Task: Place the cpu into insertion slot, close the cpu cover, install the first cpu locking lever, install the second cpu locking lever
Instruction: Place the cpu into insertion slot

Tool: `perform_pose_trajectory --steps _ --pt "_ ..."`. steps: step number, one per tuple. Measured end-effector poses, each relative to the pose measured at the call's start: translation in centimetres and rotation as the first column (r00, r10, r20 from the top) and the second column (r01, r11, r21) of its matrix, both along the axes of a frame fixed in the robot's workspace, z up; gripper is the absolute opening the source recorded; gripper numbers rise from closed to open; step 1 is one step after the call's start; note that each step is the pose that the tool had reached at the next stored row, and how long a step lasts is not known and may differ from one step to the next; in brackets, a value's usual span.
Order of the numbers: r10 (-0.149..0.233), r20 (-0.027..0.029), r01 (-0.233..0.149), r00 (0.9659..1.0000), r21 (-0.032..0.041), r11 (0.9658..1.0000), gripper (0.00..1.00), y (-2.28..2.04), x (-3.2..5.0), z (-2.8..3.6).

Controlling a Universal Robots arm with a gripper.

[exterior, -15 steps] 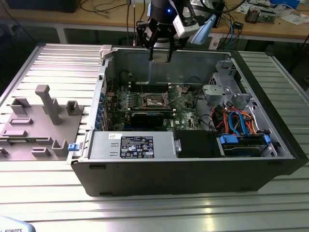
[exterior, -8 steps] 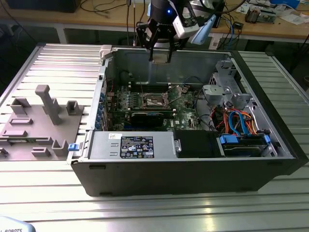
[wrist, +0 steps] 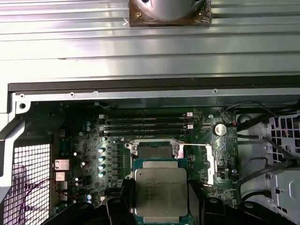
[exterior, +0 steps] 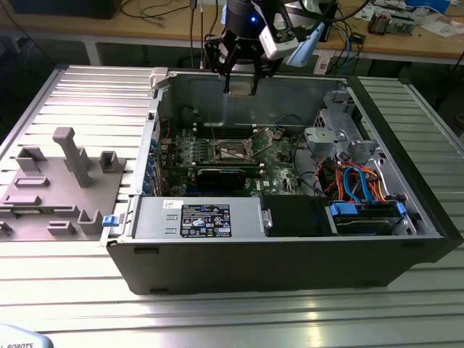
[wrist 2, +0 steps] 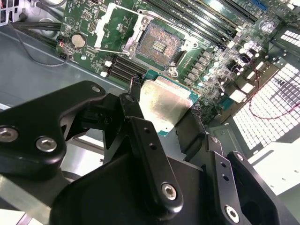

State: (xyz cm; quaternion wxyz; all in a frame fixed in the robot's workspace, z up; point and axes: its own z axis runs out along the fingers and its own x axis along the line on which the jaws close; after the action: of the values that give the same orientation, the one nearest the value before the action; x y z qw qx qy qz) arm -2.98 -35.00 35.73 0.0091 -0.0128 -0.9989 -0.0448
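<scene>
My gripper (exterior: 241, 88) hangs above the open computer case, shut on the cpu (wrist 2: 164, 105), a flat square chip with a dull silver top on a green edge. Black fingers (wrist 2: 140, 133) press on two opposite sides of it. The cpu (wrist: 161, 193) is in the air, well above the green board. Below it lies the insertion slot (wrist 2: 158, 45), a dark square socket with its contact field bare, also seen in the first wrist view (wrist: 152, 151) and the exterior view (exterior: 233, 150). The cpu cover (wrist 2: 115, 23) is swung open beside the socket, and a thin wire lever (wrist 2: 164, 26) is raised.
Long black memory slots (wrist: 147, 125) run beside the socket. A black expansion card (exterior: 217, 176) lies in front of it. The case's metal walls (exterior: 290, 94) ring the board, with a drive cage and cables (exterior: 355, 181) at the exterior view's right. A grey fixture (exterior: 65, 181) stands on the table.
</scene>
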Motion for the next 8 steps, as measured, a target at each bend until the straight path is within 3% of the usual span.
perform_pose_trajectory --steps 8 --pt "0.0 0.0 0.0 1.0 -0.0001 1.0 0.54 0.0 0.0 -0.2"
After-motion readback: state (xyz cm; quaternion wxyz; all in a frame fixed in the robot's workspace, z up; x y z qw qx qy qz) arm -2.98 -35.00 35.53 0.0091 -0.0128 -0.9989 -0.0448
